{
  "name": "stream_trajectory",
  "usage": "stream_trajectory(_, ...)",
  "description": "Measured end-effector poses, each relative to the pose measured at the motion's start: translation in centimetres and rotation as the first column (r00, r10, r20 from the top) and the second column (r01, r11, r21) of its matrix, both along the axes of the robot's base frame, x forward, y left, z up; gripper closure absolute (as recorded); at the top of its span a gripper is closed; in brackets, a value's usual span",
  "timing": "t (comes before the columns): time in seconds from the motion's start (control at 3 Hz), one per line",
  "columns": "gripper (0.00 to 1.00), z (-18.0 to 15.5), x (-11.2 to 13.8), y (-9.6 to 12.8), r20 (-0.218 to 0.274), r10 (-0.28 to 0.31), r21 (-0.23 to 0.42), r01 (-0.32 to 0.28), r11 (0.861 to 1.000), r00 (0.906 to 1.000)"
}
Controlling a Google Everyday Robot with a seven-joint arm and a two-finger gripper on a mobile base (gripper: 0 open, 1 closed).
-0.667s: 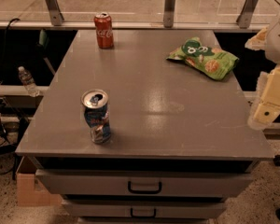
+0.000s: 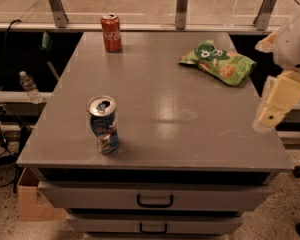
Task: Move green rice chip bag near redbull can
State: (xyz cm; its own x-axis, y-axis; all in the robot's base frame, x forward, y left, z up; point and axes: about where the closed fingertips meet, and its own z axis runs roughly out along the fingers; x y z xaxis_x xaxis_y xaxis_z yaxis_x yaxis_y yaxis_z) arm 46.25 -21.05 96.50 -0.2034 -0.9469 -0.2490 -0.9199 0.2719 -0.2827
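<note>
Green rice chip bag (image 2: 218,61) lies near worktop's far-right corner. Gripper (image 2: 272,109) hangs off the right edge, apart from the bag; it is fully open. Redbull can (image 2: 103,124) stands front-left.

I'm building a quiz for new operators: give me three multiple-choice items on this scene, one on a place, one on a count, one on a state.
1. Where on the table does the green rice chip bag lie? A. far right B. front left C. centre
2. How many cans stand on the table? A. one B. two C. three
3. How is the redbull can? A. upright B. tipped over C. held by the gripper
Answers: 1 A, the bag lies far right; 2 B, the redbull can and the Coca-Cola can; 3 A, it stands upright front left, the gripper at the table's right edge, away from it.
</note>
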Motion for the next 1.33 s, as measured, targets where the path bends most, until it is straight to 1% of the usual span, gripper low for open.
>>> stream_trajectory(0.33,0.0,-3.2,9.0,0.7,0.113,-0.017,0.082,0.008,0.997,0.9935)
stream_trajectory(0.67,0.0,-4.8,15.6,0.7,0.165,-0.045,0.156,0.019,0.988,0.9854)
stream_trajectory(1.0,0.0,-6.7,21.3,0.0,0.152,-0.103,0.243,0.064,0.968,0.9831)
stream_trajectory(1.33,0.0,-8.7,25.4,-1.1,0.121,-0.163,0.301,0.121,0.946,0.9792)
